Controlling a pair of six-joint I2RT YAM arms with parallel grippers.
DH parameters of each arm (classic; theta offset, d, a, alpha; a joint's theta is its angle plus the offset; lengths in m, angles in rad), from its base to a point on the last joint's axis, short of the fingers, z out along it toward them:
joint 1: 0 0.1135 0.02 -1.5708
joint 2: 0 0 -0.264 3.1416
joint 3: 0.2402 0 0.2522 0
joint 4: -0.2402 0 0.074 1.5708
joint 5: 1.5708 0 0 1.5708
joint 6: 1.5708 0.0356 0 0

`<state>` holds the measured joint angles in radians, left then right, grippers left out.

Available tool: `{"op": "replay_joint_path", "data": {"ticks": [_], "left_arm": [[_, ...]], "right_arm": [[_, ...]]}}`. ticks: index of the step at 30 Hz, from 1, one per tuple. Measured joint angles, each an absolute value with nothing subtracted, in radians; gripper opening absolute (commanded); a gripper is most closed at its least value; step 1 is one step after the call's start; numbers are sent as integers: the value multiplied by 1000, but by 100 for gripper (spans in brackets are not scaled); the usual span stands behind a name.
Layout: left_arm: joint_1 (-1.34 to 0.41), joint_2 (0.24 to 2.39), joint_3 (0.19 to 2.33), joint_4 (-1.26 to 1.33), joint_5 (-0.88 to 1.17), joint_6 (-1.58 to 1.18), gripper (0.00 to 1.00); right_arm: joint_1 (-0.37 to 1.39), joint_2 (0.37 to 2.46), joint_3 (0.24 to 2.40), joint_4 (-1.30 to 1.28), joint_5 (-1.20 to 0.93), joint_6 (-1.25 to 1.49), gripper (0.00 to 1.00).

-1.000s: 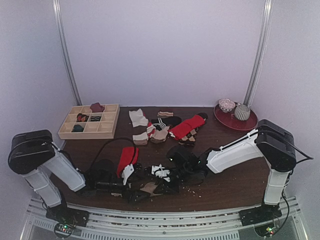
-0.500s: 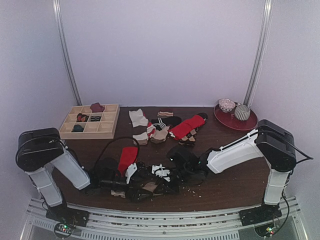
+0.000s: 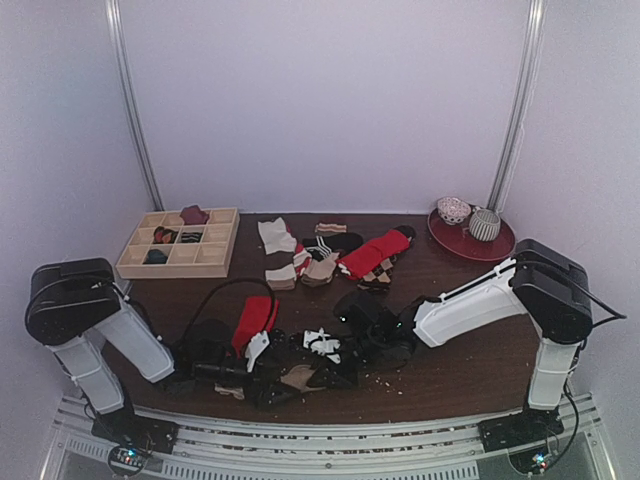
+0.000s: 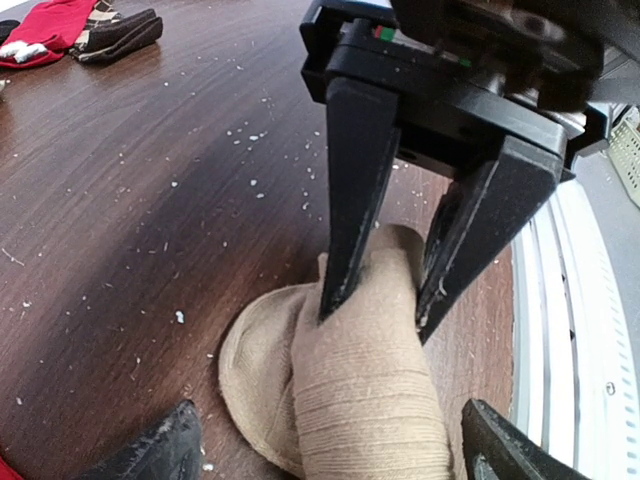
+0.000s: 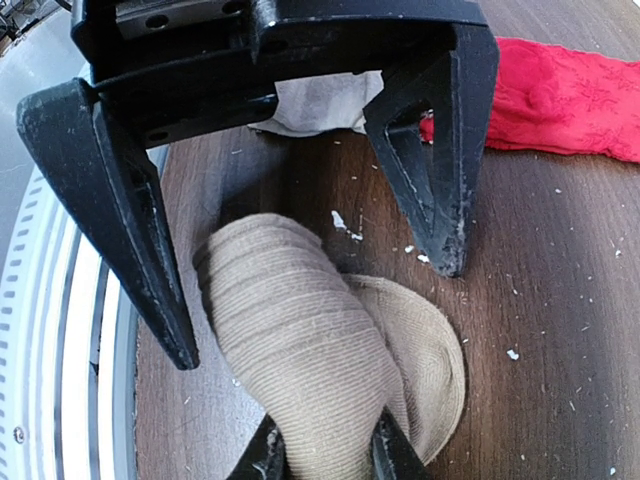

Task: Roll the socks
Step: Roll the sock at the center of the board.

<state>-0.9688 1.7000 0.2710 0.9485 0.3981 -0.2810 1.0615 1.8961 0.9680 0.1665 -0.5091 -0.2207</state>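
Top view: the tan sock point(image 3: 300, 377) is being seen bunched at the near edge of the counter point(image 3: 450, 365), between the two arms. The red sock point(image 3: 254, 318) is being seen just behind it to the left, pale end nearest. The left fingers point(image 3: 262, 388) and right fingers point(image 3: 335, 368) are both being held low at the tan sock, but their spread cannot be read here because the dark parts merge. A wooden compartment tray point(image 3: 178, 243), a heap of other socks point(image 3: 330, 255) and a red plate point(image 3: 470, 242) bearing two bowls are resting farther back. Left wrist view: the tan sock point(image 4: 360, 390), folded into a thick roll lying on the counter, is being pinched at its far end between the right fingers point(image 4: 350, 200), which are being pressed into the fabric from above. The left fingers point(image 4: 150, 455) are being held wide apart, one tip at each side of the roll, with nothing gripped. Right wrist view: the roll point(image 5: 300, 340) is being clamped between the right fingers point(image 5: 392, 458) at the bottom edge. The left fingers point(image 5: 110, 220) are being held spread astride it, one just beside the roll and the other apart from it. The red sock point(image 5: 570, 100) is being seen beyond.
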Motion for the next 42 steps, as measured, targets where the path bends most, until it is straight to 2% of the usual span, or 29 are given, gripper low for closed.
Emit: {"op": "replay_joint_path", "data": {"ticks": [7, 11, 13, 22, 33, 36, 42], "left_arm": [[-968, 1729, 310, 926, 406, -278, 89], [-965, 1746, 326, 924, 406, -278, 78], [-965, 1754, 333, 926, 409, -279, 77], [-961, 1759, 337, 929, 421, -280, 87], [-964, 1710, 349, 873, 384, -275, 87], [-963, 1721, 355, 881, 380, -275, 82], [-959, 1740, 356, 901, 393, -283, 48]], "right_arm": [[1056, 1897, 965, 170, -511, -208, 21], [1053, 1895, 959, 175, -519, -199, 21], [1049, 1894, 955, 179, -520, -196, 21], [1048, 1893, 951, 186, -520, -191, 21], [1049, 1892, 951, 187, -505, -198, 21], [1049, 1892, 951, 187, -505, -197, 21], [1049, 1892, 951, 187, -505, -196, 21]]}}
